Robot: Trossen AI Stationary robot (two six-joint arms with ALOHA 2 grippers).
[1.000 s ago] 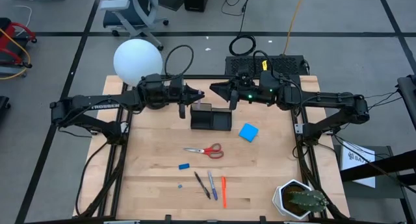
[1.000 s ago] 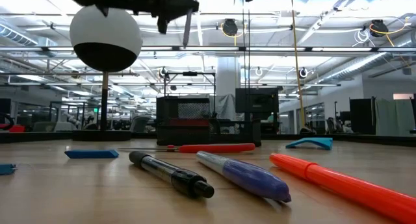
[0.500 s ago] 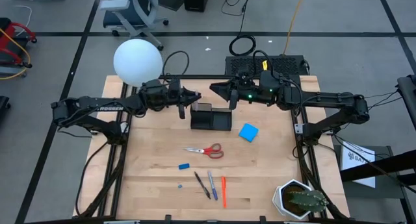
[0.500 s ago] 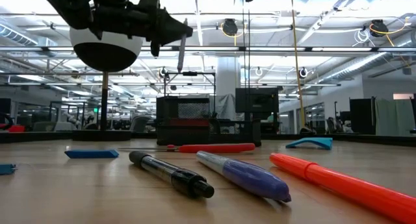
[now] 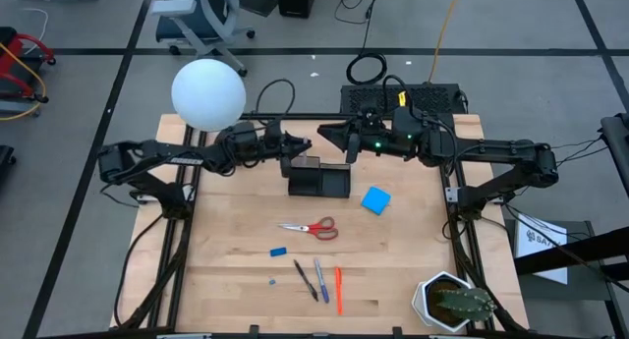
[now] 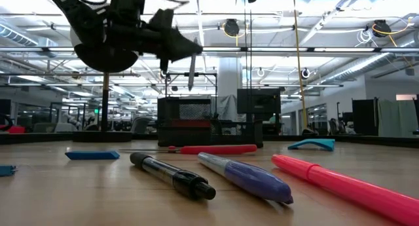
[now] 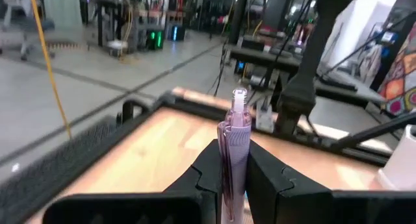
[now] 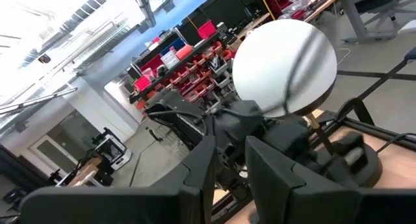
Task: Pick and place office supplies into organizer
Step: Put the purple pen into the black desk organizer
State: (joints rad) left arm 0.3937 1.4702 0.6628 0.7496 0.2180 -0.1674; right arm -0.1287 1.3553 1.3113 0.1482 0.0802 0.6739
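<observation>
The left hand [image 7: 234, 169] pinches a pale pen [image 7: 234, 152], its lower end hanging below the fingers, above the organizer [image 5: 318, 179]. The right hand [image 5: 322, 135] is partly open.

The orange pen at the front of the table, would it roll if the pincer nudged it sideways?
Probably. The orange pen looks round and slim, lying flat on bare wood table, so a sideways push would likely roll it. It seems stiff and light, and might slip from a loose pinch.

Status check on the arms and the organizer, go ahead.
Left gripper shut on pen, above organizer. Right gripper idle at the far edge. Nothing blocking.
</observation>
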